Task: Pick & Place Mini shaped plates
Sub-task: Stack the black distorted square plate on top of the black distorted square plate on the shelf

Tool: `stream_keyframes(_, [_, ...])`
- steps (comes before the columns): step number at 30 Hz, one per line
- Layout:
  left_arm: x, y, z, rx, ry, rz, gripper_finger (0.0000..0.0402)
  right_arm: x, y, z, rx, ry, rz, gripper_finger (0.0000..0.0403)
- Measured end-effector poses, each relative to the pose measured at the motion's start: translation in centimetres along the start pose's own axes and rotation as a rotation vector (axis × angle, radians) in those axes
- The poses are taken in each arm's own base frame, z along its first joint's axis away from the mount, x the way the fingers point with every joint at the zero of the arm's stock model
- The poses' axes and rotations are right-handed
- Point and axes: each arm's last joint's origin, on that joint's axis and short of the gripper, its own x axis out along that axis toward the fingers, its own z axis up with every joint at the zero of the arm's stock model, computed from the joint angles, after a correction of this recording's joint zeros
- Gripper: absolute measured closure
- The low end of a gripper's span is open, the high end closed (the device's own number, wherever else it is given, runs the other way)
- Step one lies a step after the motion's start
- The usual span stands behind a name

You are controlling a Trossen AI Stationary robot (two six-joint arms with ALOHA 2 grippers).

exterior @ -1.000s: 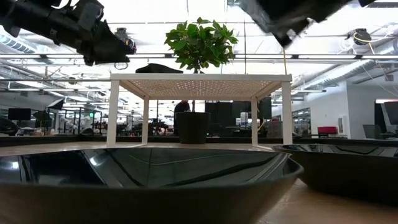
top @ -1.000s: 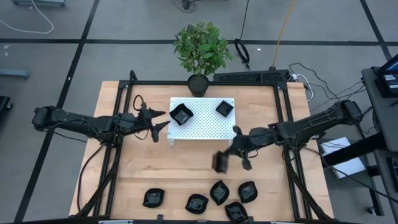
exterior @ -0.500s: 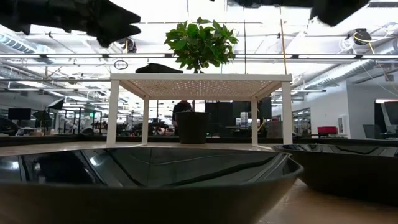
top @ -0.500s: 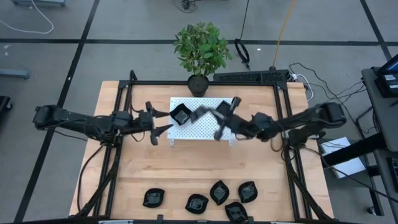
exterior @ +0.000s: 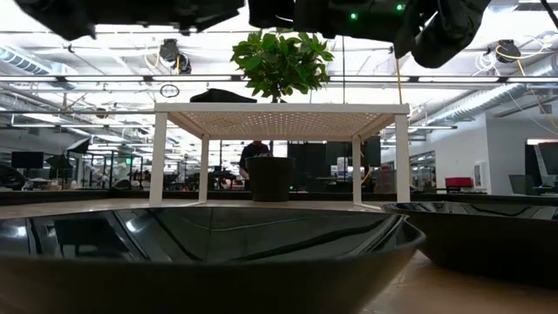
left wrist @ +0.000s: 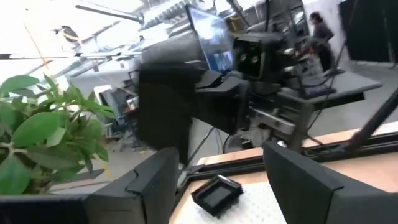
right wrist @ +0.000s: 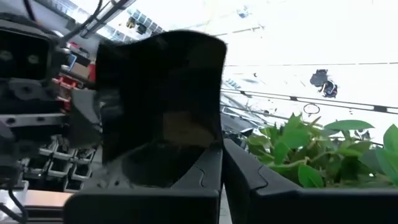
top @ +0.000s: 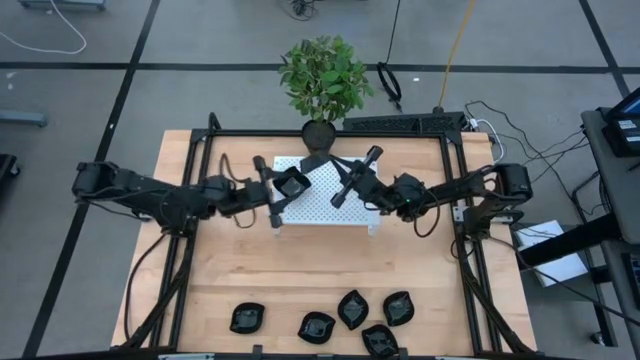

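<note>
A white perforated platform (top: 325,200) stands at the table's far middle. One black mini plate (top: 291,183) lies on its left part. My left gripper (top: 270,190) is open just left of that plate, with nothing between its fingers. Its wrist view shows a plate (left wrist: 216,193) lying on the platform ahead. My right gripper (top: 362,185) hovers over the platform's right part, shut on another black plate (right wrist: 161,106). That plate appears edge-on in the high view (top: 352,178). Several more plates (top: 352,308) lie near the table's front edge. My right gripper pinches the black plate by its lower rim (right wrist: 186,163) between its two fingers. The fingers come from the table's right side, slanting upward. The plate stands on edge above the fingertips, lifted clear of the platform.
A potted plant (top: 325,85) stands just beyond the platform's far edge. A black frame (top: 455,190) runs around the table. The low view looks over two plates (exterior: 209,253) (exterior: 488,235) close to the camera. Bare wood lies between the platform and the front plates.
My right gripper has carried its plate from in front of the platform's right corner up and toward the far left, over the platform. It has tipped upward and rolled, so the plate now stands on edge. My left gripper has moved right toward the platform and tipped up.
</note>
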Motion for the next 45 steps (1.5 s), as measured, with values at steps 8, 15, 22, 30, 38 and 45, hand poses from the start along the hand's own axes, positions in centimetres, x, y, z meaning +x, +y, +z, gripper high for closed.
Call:
stream_keyframes(8, [3.1,0.3,1.3,0.048,0.045,0.174,0.0163,-0.1,0.2,0.1,0.001,0.003,0.005,0.0403])
stream_keyframes(15, [3.2,0.4,1.8,0.044,0.041,0.195,0.0164,-0.1,0.2,0.1,0.001,0.003,0.005,0.0403])
stream_keyframes(22, [3.0,0.4,2.0,0.056,0.064,0.27,0.0249,-0.1,0.3,0.1,0.008,0.004,0.01,0.0403])
stream_keyframes(30, [2.8,0.7,2.3,0.019,0.075,0.346,0.039,-0.3,1.1,-0.1,-0.024,0.054,0.096,0.0372])
stream_keyframes(38, [1.2,1.6,3.9,0.03,0.133,0.484,0.0396,-1.4,2.4,1.8,0.047,0.05,0.167,0.0247])
stream_keyframes(45, [-0.7,2.7,4.9,-0.082,0.182,0.49,0.0398,-2.0,1.2,3.7,0.161,0.137,0.227,0.0192])
